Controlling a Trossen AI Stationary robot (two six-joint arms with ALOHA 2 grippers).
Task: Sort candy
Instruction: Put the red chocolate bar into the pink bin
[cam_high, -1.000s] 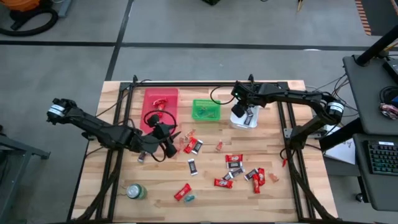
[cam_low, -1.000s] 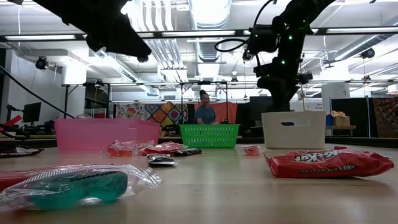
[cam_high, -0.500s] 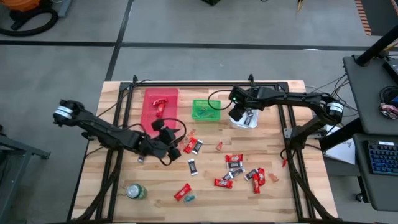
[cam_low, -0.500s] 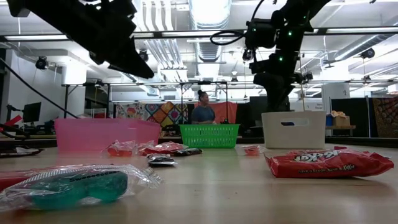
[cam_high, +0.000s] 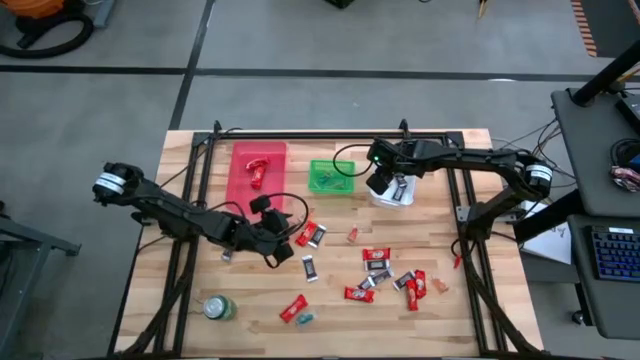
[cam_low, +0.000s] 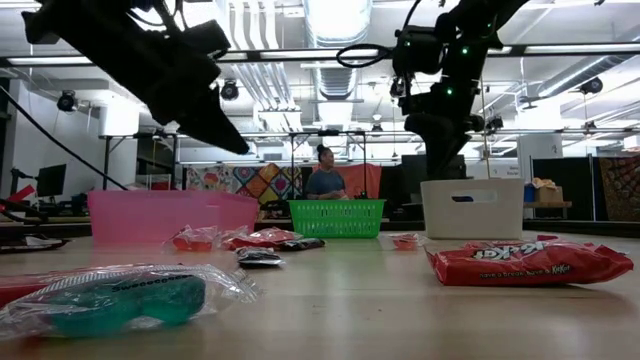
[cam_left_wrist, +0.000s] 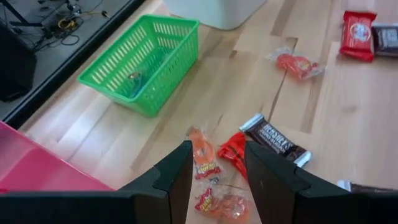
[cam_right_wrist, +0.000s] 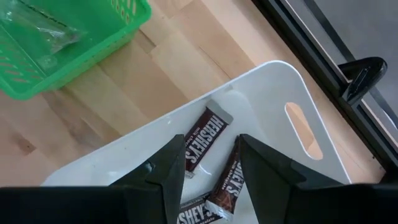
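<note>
Candy lies scattered on the wooden table (cam_high: 200, 280): red and dark wrapped pieces at the middle (cam_high: 310, 236) and toward the near right (cam_high: 385, 270). My left gripper (cam_high: 287, 246) hangs open, slanting down well above an orange-red sweet (cam_left_wrist: 203, 158), a red wrapper (cam_left_wrist: 234, 151) and a dark Hershey's bar (cam_left_wrist: 273, 140), touching none of them. My right gripper (cam_high: 380, 180) hangs open over the white bin (cam_right_wrist: 273, 99), in which dark Hershey's bars (cam_right_wrist: 205, 138) lie. The pink bin (cam_high: 240, 190) holds a red candy (cam_high: 257, 170).
A green basket (cam_high: 331, 177) stands between the pink bin and the white bin. A round green can (cam_high: 218, 307) lies near the front left. A teal sweet (cam_low: 120, 300) and a red KitKat (cam_low: 530, 262) lie close to the near edge. A black frame borders the table.
My left gripper has come down over the middle cluster of candy, staying open. The candy has not moved.
</note>
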